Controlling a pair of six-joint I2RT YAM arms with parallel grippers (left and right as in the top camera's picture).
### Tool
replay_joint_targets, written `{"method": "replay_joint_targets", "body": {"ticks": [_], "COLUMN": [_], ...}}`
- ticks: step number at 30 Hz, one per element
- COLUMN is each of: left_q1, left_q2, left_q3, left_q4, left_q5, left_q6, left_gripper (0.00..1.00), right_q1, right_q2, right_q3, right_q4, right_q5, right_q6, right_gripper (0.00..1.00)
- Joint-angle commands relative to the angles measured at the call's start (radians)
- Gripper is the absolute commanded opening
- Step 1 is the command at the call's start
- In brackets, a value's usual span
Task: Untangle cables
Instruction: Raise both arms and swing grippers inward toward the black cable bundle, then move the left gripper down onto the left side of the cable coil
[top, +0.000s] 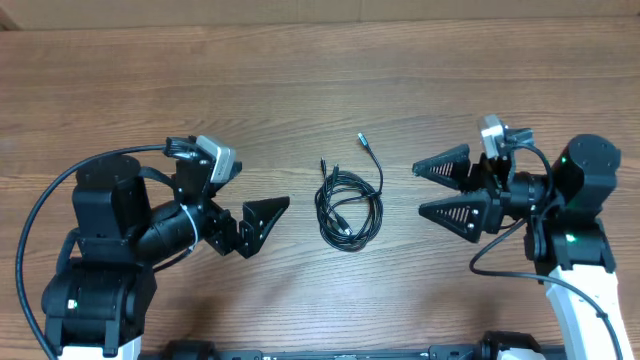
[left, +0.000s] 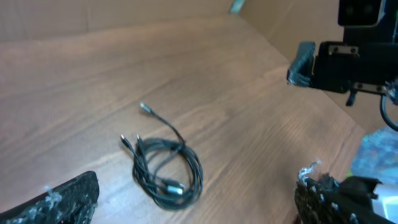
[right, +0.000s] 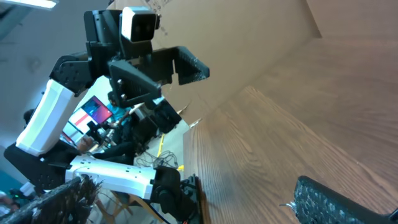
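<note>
while both arms sit high at either side, the cables (top: 348, 207) lie in one small loose coil on the wooden table (top: 300, 70), pretty much dead centre between the two claws. several black loops are stacked over each other, so i honestly can't tell how many cords are in there. one stray end (top: 364, 140) pokes out of the coil toward the far edge of the table and has a pale, silvery tip. a couple of shorter plug ends stick out just left of it.

left gripper (top: 268, 220) is wide open, holding nothing, and sits well above the coil on its left without touching it. right gripper (top: 418, 188) is the same deal: jaws spread wide, empty, pointing at the coil from the right and apart from it.

from the left wrist view the coil sits between that claw's own fingers (left: 62, 199), a bit further out on the wood.
</note>
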Motion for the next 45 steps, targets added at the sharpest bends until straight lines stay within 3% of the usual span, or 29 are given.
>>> {"method": "replay_joint_targets", "body": {"ticks": [1,13,20,26,27,33,41,45], "left_q1": [0.01,0.01,0.01,0.01,0.01,0.007,-0.073,-0.137], "left_q2": [0.01,0.148,0.269,0.407,0.437,0.596,0.797,0.853], "left_q3": [0.021,0.021,0.021,0.021,0.021,0.021,0.021,0.021], "left_q4": [-0.024,-0.206,-0.226,-0.197,-0.188,-0.106,-0.019,0.007], "left_q5": [0.015,0.103,0.09,0.09,0.09,0.087,-0.152,-0.25], "left_q6": [0.015,-0.043,-0.044,-0.044,-0.044,-0.044,-0.181,-0.223], "left_gripper": [0.99,1.0,0.46,0.14,0.05,0.04,0.04,0.18], "right_q1": [0.004,0.004,0.004,0.004,0.004,0.004,0.004,0.004], "right_q2": [0.015,0.015,0.015,0.015,0.015,0.015,0.015,0.015], "right_q3": [0.026,0.026,0.026,0.026,0.026,0.026,0.026,0.026], "right_q4": [-0.009,-0.008,-0.008,-0.008,-0.008,-0.008,-0.008,-0.008], "right_q5": [-0.02,-0.016,-0.015,-0.016,-0.016,-0.016,-0.015,-0.016], "right_q6": [0.003,0.0,0.0,0.0,0.0,0.0,0.0,0.0], "right_gripper": [1.0,1.0,1.0,1.0,1.0,1.0,1.0,1.0]}}
